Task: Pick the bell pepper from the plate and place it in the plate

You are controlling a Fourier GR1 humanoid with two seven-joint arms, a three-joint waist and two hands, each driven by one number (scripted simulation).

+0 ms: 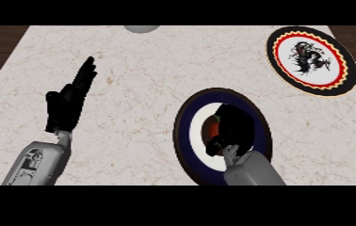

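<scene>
We are closing our right hand (235, 126) around the bell pepper (214, 120), which is still sitting on the near blue-rimmed plate (185, 131). Lifting and carrying to the far-right patterned plate (281, 65) are remaining. Our left hand (68, 101) is resting with fingers released.

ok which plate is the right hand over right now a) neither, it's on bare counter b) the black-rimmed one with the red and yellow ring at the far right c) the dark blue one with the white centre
c: the right hand sits over the white middle of the dark blue plate, largely hiding the bell pepper; the black-rimmed plate at the far right has no hand over it.
</scene>
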